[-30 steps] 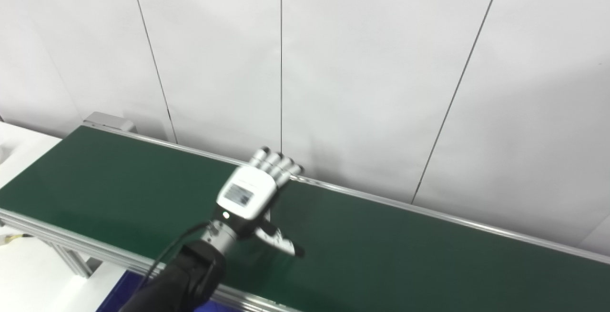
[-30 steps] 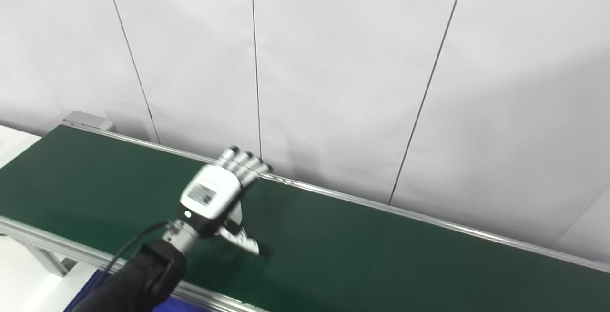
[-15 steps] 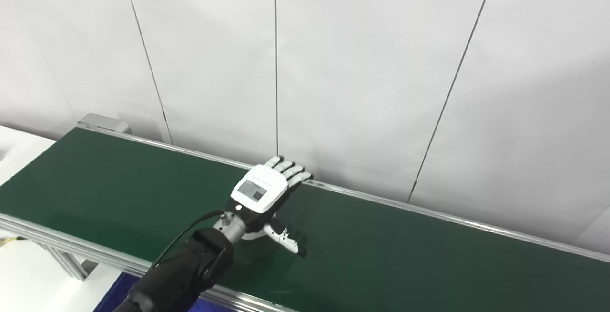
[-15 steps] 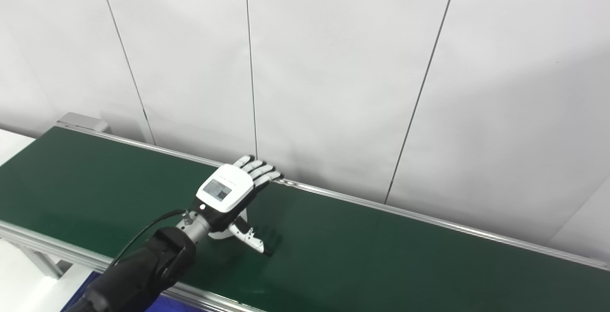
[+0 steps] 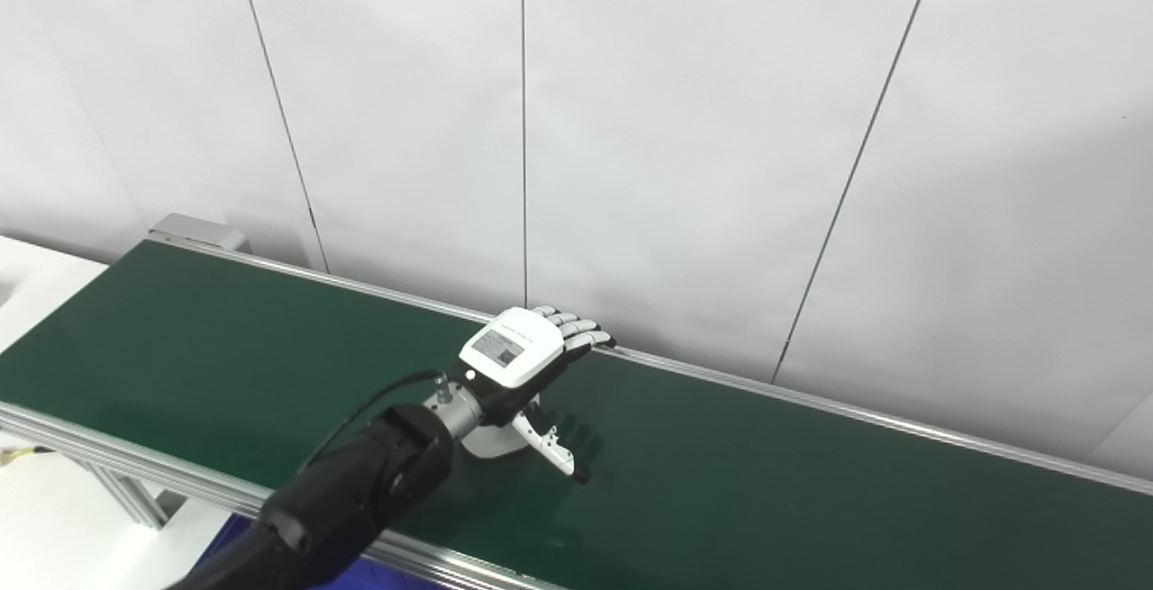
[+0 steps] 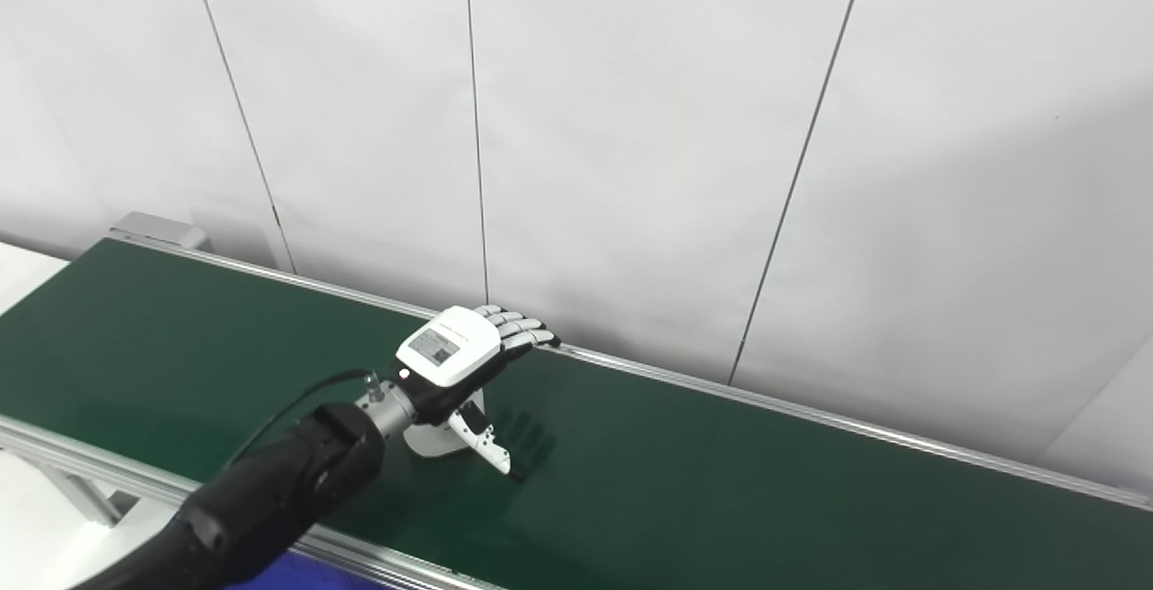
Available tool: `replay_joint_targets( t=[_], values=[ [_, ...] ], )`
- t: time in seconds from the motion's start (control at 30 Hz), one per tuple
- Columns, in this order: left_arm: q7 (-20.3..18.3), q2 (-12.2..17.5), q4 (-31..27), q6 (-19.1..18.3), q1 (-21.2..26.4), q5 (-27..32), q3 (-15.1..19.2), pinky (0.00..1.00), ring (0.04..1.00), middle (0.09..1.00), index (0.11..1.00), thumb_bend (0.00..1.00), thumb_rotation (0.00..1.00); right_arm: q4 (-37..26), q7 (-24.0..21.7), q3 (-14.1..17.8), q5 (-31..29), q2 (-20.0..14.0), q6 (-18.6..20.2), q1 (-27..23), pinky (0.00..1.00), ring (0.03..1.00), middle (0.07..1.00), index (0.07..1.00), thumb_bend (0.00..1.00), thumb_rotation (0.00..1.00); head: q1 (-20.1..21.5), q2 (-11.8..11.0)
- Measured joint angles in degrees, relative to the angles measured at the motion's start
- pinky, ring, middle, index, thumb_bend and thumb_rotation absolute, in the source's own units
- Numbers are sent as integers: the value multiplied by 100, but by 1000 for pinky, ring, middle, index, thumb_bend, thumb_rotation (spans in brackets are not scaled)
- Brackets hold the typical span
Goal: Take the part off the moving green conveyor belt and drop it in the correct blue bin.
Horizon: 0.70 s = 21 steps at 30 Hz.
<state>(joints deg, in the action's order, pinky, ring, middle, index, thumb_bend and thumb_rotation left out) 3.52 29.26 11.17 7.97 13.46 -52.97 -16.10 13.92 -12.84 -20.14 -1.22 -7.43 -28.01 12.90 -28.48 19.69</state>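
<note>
My left hand (image 5: 522, 358) reaches over the green conveyor belt (image 5: 225, 347) near its far rail, palm down. Its fingers (image 5: 581, 331) are spread forward and curl slightly down, and the thumb (image 5: 551, 440) sticks out toward the right. A round white part (image 5: 491, 442) lies on the belt under the palm, partly hidden by the hand; it also shows in the right eye view (image 6: 439, 439). The hand is open and is not closed on the part. I cannot tell whether the palm touches it. My right hand is not in view.
A sliver of a blue bin (image 5: 383, 577) shows below the belt's near rail (image 5: 117, 457). The belt's far rail (image 5: 811, 405) runs along a white panelled wall (image 5: 685, 140). A white table surface (image 5: 45, 509) lies at the lower left.
My left hand has moved forward and to the right and has sunk lower toward the belt. The white part has come into view under the palm.
</note>
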Motion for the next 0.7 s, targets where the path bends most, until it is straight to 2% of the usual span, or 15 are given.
replay_joint_targets(
  t=[0.13, 0.3, 0.43, 0.53, 0.7],
  values=[
    [-23, 1, 200, 42, 0, 89, -27, 843, 855, 862, 829, 887, 577, -18, 0, -11, 0, -15, 0, 13, 985, 994, 1000, 984, 938, 912, 9, 9],
    [-25, 1, 308, 43, 0, 119, -62, 822, 830, 843, 834, 837, 499, -28, 3, -26, 3, -32, 0, 19, 1000, 1000, 1000, 994, 928, 927, -9, 35],
    [-131, 12, 284, 55, 0, 225, -68, 830, 830, 839, 832, 853, 476, -54, 3, -54, 14, -55, 0, 35, 996, 1000, 1000, 995, 928, 924, 0, 53],
    [-231, 77, 293, 183, -3, 367, -73, 837, 831, 834, 826, 875, 508, -58, 2, -66, 14, -55, 0, 39, 988, 1000, 1000, 992, 942, 928, 0, 61],
    [-80, 205, 536, 456, -20, 356, -85, 794, 797, 813, 800, 875, 455, -61, 0, -67, 14, -55, 0, 41, 979, 996, 997, 991, 934, 930, 0, 70]
  ],
)
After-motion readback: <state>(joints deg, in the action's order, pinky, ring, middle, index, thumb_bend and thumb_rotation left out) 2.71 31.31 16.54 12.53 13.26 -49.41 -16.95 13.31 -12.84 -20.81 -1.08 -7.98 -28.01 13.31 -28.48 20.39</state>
